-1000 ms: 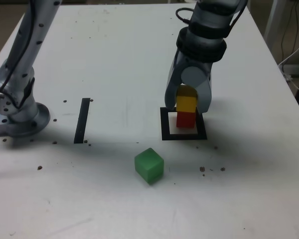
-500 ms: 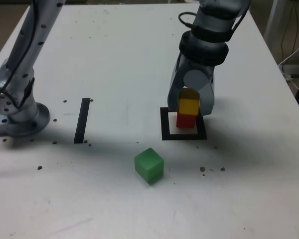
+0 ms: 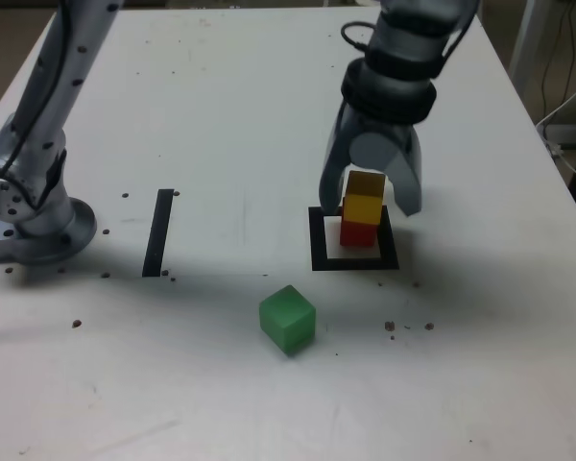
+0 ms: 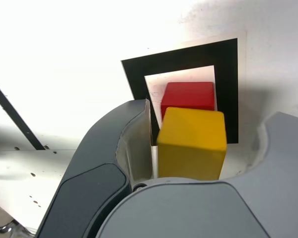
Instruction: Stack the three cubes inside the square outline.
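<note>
The red cube (image 3: 358,233) sits inside the square outline (image 3: 318,252) with the yellow cube (image 3: 363,199) stacked on top of it. My gripper (image 3: 368,202) hangs over the stack, open, its fingers spread on both sides of the yellow cube and not touching it. The wrist view shows the yellow cube (image 4: 192,144) free between the fingers, above the red cube (image 4: 187,94) and the square outline (image 4: 184,55). The green cube (image 3: 287,319) lies alone on the table, nearer the camera and toward the exterior view's left of the outline.
A straight black tape strip (image 3: 158,231) lies on the white table at the exterior view's left. The arm's base (image 3: 34,226) stands at the far left edge. Small dark specks dot the table. Cables hang beyond the table's right edge.
The gripper has opened, letting go of the yellow cube, which stays on the red cube. The fingers have spread apart and risen slightly.
</note>
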